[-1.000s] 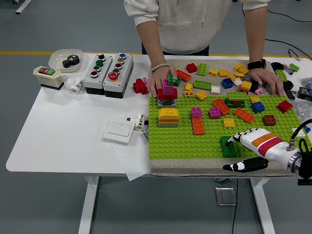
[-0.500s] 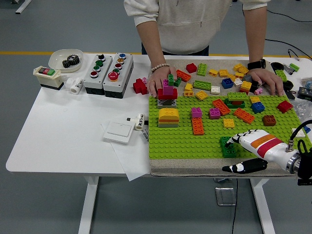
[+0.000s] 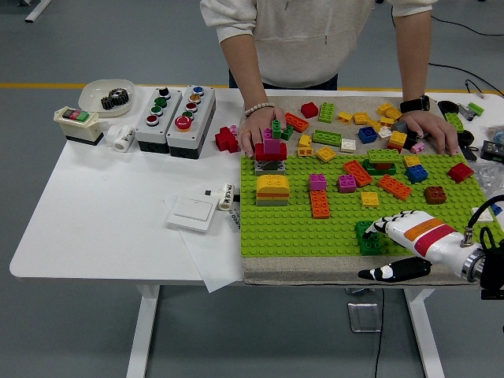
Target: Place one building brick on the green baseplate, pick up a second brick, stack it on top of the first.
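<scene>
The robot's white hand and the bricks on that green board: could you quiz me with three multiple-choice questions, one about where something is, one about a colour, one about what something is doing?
1. Where on the green baseplate is the dark green brick by the robot's right hand?
A. near front edge
B. far left corner
C. off the plate

2. What colour tops the stack by the person's hand?
A. blue
B. magenta
C. white

3. What are the person's hands doing?
A. lifting a brick
B. waving
C. resting at the baseplate's far edge

Answers: 1 A, it sits near the front edge at the robot's fingers; 2 B, a magenta piece sits on the red one; 3 C, both lie flat, holding nothing.
</scene>
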